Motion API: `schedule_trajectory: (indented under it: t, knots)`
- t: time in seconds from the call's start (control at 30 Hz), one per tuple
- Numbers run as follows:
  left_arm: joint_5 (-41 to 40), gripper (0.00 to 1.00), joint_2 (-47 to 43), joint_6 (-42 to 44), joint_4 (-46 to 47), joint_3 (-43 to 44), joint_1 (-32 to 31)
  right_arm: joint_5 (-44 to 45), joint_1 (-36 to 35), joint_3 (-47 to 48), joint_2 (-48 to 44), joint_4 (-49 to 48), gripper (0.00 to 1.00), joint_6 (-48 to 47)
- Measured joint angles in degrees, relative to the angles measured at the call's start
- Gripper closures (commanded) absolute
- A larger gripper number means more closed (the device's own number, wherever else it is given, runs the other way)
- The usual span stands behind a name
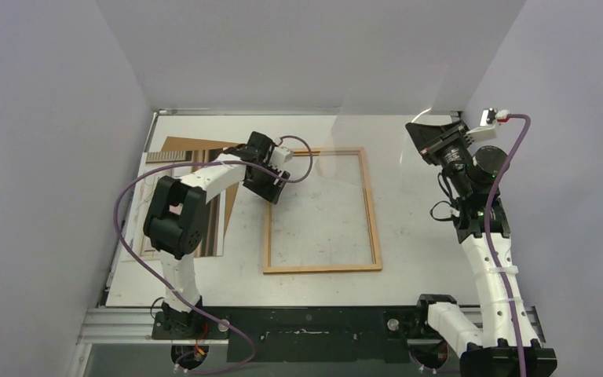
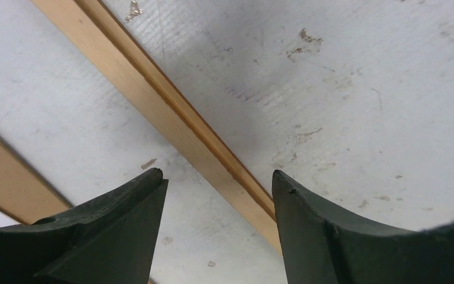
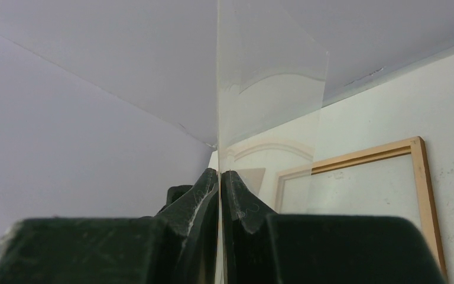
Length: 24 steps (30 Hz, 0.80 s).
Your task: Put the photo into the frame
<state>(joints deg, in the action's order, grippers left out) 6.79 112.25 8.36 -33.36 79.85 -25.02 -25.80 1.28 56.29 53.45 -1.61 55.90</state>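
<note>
- Jaws of the left gripper (image 2: 217, 177) stand about half apart and hold nothing. They hang low astride the left rail of the frame (image 2: 159, 112), near its 11 o'clock corner. Whether a pad touches the wood I cannot tell.
- Right gripper (image 3: 220, 177), raised at 2 o'clock from the frame, is pinched tight on the edge of a clear sheet (image 3: 266, 89). The sheet reaches out sideways from the fingers toward the frame, well off the table (image 1: 424, 236).
- The frame lies flat at mid-table. Inside its wooden border only scuffed table surface shows, so it holds no print. The lifted sheet is probably its pane.
- The photo (image 1: 218, 224) lies flat at 9 o'clock from the frame, near the left rail but apart from it. Its striped side is up, and the left arm partly hides it. A brown board (image 1: 192, 144) shows at its 12 o'clock end.
- Step in hand, as I judge it: the frame is being readied, and the print is not yet picked up.
- Next move: the left gripper should rise toward the lifted clear sheet and take hold of it. The right should let go of the sheet as the left closes on it, while the print stays on the table.
</note>
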Motion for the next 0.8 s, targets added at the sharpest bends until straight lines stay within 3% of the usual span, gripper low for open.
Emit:
schedule_trajectory:
  t: [0.03,0.1,0.2,0.3,0.4,0.6,0.8]
  knots:
    - [0.63,0.3,-0.76,-0.2,-1.29,0.63,0.24,0.22,-0.04,0.0,0.02,0.0,0.95,0.0]
    - [2.38,0.1,-2.56,-0.87,-4.31,3.3,1.18,1.05,-0.33,0.02,0.07,-0.09,0.95,0.04]
    - [7.43,0.0,-5.99,-3.61,-8.33,9.44,3.67,2.95,-1.49,0.33,0.94,-1.29,0.95,0.26]
    - [15.74,0.04,-11.78,-9.46,-9.35,14.8,7.72,5.57,-4.52,1.75,3.1,-3.34,0.95,0.59]
    - [25.55,0.04,-20.57,-19.02,-6.23,13.88,11.67,9.55,-9.09,4.22,5.51,-5.7,0.95,0.87]
    - [41.03,0.04,-35.43,-46.71,17.42,-0.02,13.11,19.43,-23.71,9.35,7.89,-11.87,0.95,-0.52]
    - [44.22,0.04,-36.3,-63.49,30.32,-5.16,13.14,28.92,-33.83,12.85,10.32,-18.45,0.95,-3.08]
